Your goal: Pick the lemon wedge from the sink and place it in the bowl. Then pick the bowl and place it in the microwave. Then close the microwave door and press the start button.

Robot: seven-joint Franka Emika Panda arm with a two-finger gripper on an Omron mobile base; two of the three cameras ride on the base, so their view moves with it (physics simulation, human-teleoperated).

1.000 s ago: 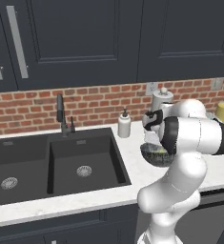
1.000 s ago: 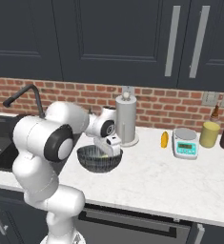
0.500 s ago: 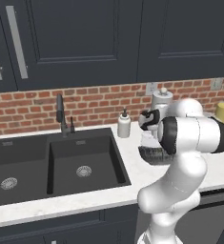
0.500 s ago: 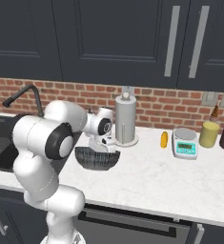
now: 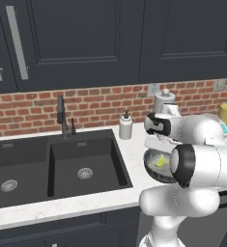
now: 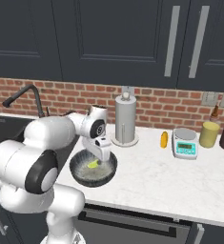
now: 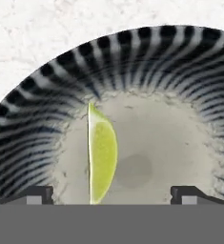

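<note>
The lemon wedge (image 7: 101, 155) lies loose on the pale floor of the bowl (image 7: 156, 57), left of its middle. My gripper (image 7: 111, 193) hangs open just above it, and its fingertips (image 7: 37, 193) stand wide on either side without touching the wedge. From the base views, the bowl (image 6: 80, 176) rests on the white counter to the right of the black sink (image 5: 86, 149), with the wedge (image 6: 93, 164) inside and the gripper (image 6: 103, 152) pointing down into it. The same bowl (image 5: 151, 169) and wedge (image 5: 160, 161) show beside my arm. The microwave is out of view.
A soap bottle (image 5: 125, 128) stands to the right of the sink and a black faucet (image 5: 62, 116) behind it. Behind the bowl is a paper towel roll (image 6: 125, 119). Further right sit a whole lemon (image 6: 164, 139), a small scale (image 6: 185, 143) and two jars (image 6: 208, 134).
The jaws have spread wide and the wedge now lies free in the bowl. The hand stays over the bowl.
</note>
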